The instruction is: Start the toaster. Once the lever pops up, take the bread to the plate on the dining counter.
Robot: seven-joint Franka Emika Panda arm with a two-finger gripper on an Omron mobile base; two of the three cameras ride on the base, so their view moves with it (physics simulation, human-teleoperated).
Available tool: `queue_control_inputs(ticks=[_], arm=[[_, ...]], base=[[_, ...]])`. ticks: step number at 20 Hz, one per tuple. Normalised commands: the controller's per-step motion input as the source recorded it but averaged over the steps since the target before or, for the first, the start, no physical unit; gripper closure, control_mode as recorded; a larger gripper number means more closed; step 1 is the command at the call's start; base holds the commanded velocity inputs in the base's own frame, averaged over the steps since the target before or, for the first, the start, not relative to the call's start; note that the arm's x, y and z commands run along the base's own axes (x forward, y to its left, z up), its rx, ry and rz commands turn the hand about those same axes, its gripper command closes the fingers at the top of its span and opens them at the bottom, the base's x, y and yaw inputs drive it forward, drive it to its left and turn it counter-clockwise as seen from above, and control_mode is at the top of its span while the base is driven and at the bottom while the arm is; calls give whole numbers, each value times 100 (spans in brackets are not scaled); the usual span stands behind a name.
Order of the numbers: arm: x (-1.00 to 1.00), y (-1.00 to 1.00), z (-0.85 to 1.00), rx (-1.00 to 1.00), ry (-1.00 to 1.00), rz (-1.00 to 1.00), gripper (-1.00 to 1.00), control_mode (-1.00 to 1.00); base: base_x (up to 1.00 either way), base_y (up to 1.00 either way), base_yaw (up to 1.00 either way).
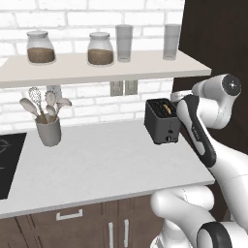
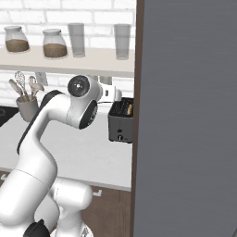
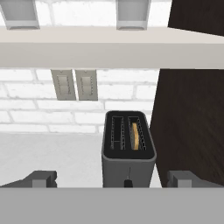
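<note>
surface: pale worktop point(image 1: 97, 164), white brick wall behind | toaster point(image 1: 162, 121) centre right by a dark panel, bread point(image 3: 136, 135) in its right slot | gripper point(image 3: 111, 179) fingers wide apart

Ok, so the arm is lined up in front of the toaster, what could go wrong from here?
1. The small black lever sits low on the boxy black toaster, between wide-open jaws; they may miss it.
2. The toaster stands close beside the dark brown wood panel, so the arm could bump it.
3. The thin tan bread slice sits deep in the right slot, probably hard to pinch.
</note>
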Motion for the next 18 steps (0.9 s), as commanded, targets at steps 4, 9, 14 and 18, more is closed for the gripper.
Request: queue_control_inputs(ticks=[4, 9, 14, 18], arm=[[0, 0, 0, 0, 0, 0, -100, -100], [0, 0, 0, 0, 0, 0, -100, -100], [0, 0, 0, 0, 0, 0, -100, -100], [0, 0, 0, 0, 0, 0, -100, -100]], base=[[0, 0, 0], [0, 0, 0], [0, 0, 0], [0, 0, 0]])
